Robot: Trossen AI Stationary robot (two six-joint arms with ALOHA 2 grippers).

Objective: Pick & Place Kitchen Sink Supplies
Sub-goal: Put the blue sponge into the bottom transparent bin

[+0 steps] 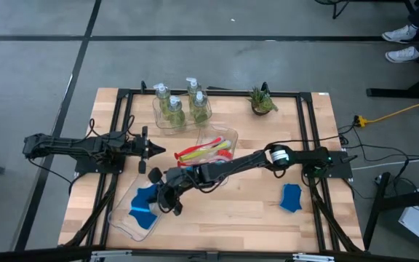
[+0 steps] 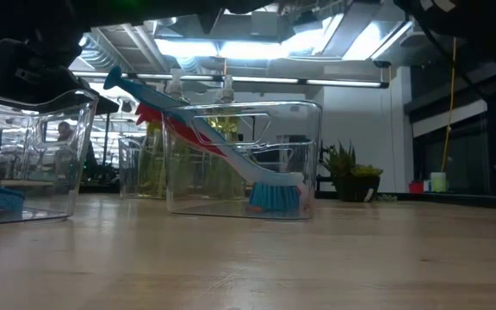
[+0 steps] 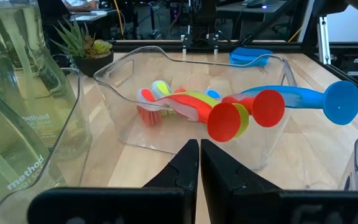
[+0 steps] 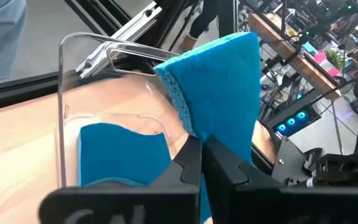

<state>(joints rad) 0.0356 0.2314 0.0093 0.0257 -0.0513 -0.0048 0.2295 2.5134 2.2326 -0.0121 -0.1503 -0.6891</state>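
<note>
The right gripper (image 4: 201,155), clamped on a blue sponge piece (image 4: 219,93), hangs over the clear tray (image 1: 126,218) at the bench's front-left corner; the sponge's lower edge is hidden behind its fingers. The left gripper (image 3: 199,163) is closed and empty.

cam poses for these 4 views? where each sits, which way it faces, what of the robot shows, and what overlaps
High: overhead, straight down; both arms, left gripper, right gripper.
Low: tabletop height, level across; brush tray, no gripper clearly seen.
Left wrist: past shut fingers at the brush tray.
Right wrist: fingers shut on blue sponge above the sponge tray.
Shared: blue brush.
</note>
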